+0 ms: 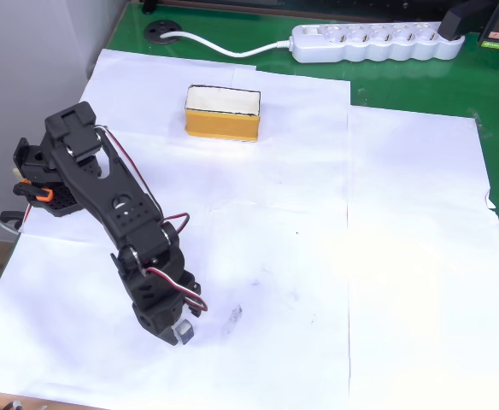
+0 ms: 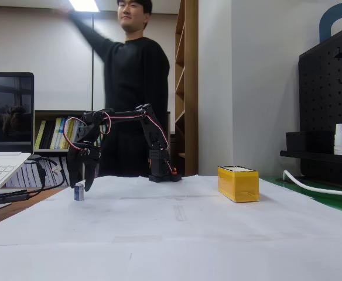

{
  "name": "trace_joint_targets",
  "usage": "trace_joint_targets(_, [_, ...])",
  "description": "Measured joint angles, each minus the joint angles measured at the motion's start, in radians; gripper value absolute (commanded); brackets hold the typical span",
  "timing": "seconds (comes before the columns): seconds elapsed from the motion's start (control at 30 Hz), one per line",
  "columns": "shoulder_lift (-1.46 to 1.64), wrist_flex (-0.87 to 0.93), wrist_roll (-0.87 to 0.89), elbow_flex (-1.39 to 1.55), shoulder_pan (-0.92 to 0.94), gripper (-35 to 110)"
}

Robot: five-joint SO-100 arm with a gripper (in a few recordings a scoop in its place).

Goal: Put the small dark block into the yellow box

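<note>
the small dark block (image 1: 184, 329) sits on the white paper (image 1: 386, 256), far from the yellow box (image 1: 222, 113), which stands near the paper's far edge, short of the white power strip (image 1: 378, 43) as the overhead view shows it. the gripper (image 1: 179, 331) is down at the block. in the fixed view the block (image 2: 79, 192) rests on the paper with the gripper (image 2: 83, 181) right above it, the fingers reaching down around or just beside it; i cannot tell whether they pinch it. the jaws look slightly parted, but how far is hard to say from either view. the block is a cube, so no long axis matters much. what counts is that it lies directly under the jaws, and the box is well away, past the arm's base (image 1: 40, 175), so the carry will need a long swing back toward the box. a person (image 2: 133, 88) stands behind the table.
</note>
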Motion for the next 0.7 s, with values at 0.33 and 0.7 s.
trace_joint_targets(0.33, [0.011, -0.003, -0.012, 0.0, 0.0, 10])
trace_joint_targets(0.7, [0.011, -0.003, -0.008, 0.0, -0.002, 0])
